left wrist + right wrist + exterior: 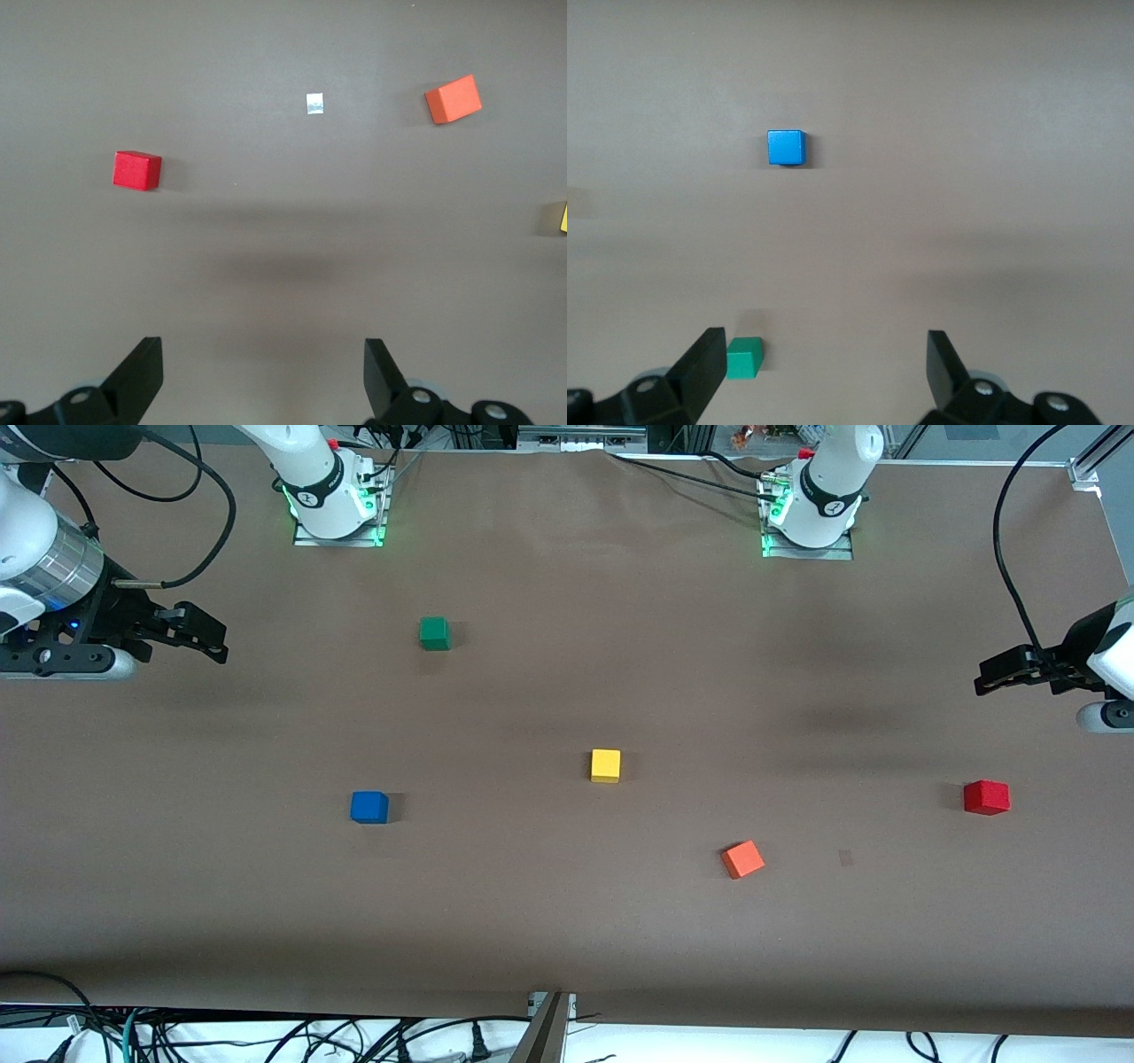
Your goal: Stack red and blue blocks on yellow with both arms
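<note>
The yellow cube [605, 765] sits near the table's middle; its edge shows in the left wrist view [563, 217]. The blue cube [368, 807] lies toward the right arm's end and shows in the right wrist view [786, 148]. The red cube [986, 797] lies toward the left arm's end and shows in the left wrist view [136, 170]. My right gripper [215, 642] hangs open and empty over its end of the table [826, 363]. My left gripper [983, 680] [263, 367] hangs open and empty over its end, apart from the red cube.
A green cube [434, 633] sits closer to the arm bases than the blue cube, also in the right wrist view [743, 358]. An orange cube [742, 859] lies nearer the front camera than the yellow cube [454, 98]. A small pale mark [314, 104] lies beside it.
</note>
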Robot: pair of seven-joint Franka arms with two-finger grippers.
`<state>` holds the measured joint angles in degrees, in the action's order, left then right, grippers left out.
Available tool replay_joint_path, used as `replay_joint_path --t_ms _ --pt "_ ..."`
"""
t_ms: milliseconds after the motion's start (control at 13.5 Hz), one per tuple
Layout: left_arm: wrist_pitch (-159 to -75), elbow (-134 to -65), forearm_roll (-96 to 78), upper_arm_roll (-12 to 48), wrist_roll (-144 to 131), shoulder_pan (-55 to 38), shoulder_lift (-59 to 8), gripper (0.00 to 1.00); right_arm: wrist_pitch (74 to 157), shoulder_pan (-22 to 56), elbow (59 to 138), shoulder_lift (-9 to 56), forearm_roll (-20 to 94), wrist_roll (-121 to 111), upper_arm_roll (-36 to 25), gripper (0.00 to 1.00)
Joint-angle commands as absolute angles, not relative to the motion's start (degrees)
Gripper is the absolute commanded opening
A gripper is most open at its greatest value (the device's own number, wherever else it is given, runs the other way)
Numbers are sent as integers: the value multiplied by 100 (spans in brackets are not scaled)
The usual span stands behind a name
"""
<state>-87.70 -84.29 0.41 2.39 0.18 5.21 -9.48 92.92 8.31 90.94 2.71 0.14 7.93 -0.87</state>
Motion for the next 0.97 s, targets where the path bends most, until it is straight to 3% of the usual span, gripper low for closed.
replay_joint_path --t_ms 0,520,892 --pt "-8604 -8148 -17 202 -17 483 -1107 100 9141 765 8903 352 -9 853 -26 100" --pt "-8648 -7840 35 193 480 983 -1660 100 9150 765 8903 352 -9 853 -26 100" --pt "-9666 -7901 123 193 1318 1739 -2705 100 9158 756 8903 360 -9 844 -35 100"
